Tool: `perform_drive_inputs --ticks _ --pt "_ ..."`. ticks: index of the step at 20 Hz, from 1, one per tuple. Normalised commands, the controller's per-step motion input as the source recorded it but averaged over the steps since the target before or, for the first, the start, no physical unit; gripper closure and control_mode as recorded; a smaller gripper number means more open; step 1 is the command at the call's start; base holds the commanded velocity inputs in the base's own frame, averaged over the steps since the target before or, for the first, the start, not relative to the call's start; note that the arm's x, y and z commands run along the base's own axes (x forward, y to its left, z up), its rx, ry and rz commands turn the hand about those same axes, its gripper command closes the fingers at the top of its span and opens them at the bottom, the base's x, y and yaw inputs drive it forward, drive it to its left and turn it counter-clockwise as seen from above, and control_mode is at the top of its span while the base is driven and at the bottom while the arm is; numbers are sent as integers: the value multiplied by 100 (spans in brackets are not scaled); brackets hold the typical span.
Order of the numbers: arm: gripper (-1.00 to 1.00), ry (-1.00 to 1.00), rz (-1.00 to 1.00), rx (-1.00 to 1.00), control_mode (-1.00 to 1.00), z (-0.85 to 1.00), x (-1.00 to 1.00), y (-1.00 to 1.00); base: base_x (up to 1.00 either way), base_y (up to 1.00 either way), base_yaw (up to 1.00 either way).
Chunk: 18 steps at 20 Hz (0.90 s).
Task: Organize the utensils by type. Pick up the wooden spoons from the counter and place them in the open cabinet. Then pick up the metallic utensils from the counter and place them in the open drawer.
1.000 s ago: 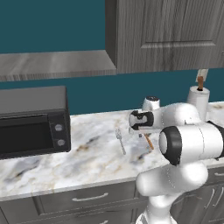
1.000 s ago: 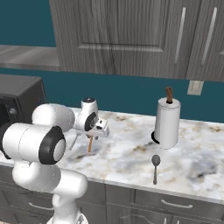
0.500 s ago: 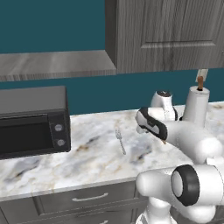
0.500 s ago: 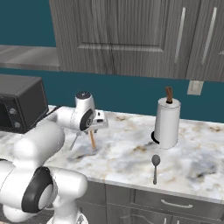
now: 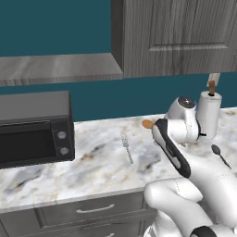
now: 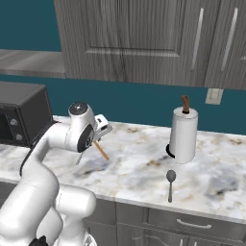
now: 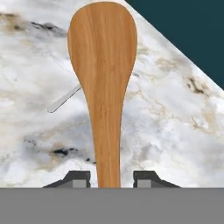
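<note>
The claw (image 7: 111, 177) is partly closed, its two dark tips showing on either side of the handle of an orange-brown wooden spoon (image 7: 104, 83), which it grips around the handle's middle; the bowl of the spoon points away from the claw, along its line. Over the last second the arm has swung and lifted, carrying the spoon higher above the marble worktop (image 5: 92, 171); in the right base view the spoon (image 6: 100, 150) now hangs slanted below the claw (image 6: 98, 136), clear of the surface; this suggests the pickup is done and the carry to the cabinet (image 6: 125, 38) remains. On the worktop beneath lies the silver fork (image 5: 127, 148), untouched; farther off, near the paper towel roll (image 6: 183, 135), lies a dark-looking spoon (image 6: 170, 182).
</note>
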Motion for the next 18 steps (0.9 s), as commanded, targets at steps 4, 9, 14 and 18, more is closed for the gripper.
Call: perform_drive_inputs --ticks 4,9,14,18 --pt "100 9 25 -19 -100 44 -43 0 0 0 0" --pt "100 9 15 -15 -100 33 -49 0 0 0 0" --pt "100 0 2 -1 -100 7 -12 0 0 0 0" --pt "100 0 0 0 100 0 0 0 -62 7 21"
